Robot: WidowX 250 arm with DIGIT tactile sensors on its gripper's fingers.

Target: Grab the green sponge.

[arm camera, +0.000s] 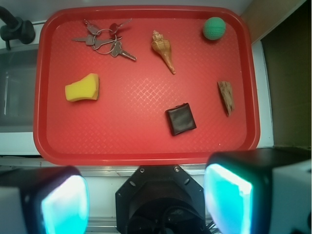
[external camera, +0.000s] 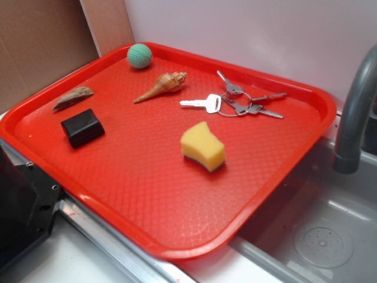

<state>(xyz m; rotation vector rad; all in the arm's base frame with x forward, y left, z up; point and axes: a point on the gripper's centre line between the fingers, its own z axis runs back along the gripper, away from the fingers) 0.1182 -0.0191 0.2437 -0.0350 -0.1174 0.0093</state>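
The green sponge (external camera: 202, 147) is a small yellow foam piece with a dark layer underneath, lying near the middle of the red tray (external camera: 177, 236). In the wrist view the green sponge (arm camera: 83, 88) lies at the tray's left side. My gripper (arm camera: 146, 200) hangs high above the near edge of the tray (arm camera: 146, 158), well short of the sponge. Its two fingers stand wide apart with nothing between them. In the exterior view only the robot's black base (external camera: 23, 206) shows at the lower left; the gripper itself is out of frame.
On the tray also lie a bunch of keys (external camera: 235, 103), a seashell (external camera: 163, 86), a green ball (external camera: 139, 56), a brown wood piece (external camera: 73, 98) and a black block (external camera: 82, 127). A grey sink (external camera: 318, 236) with a faucet (external camera: 353, 112) lies to the right.
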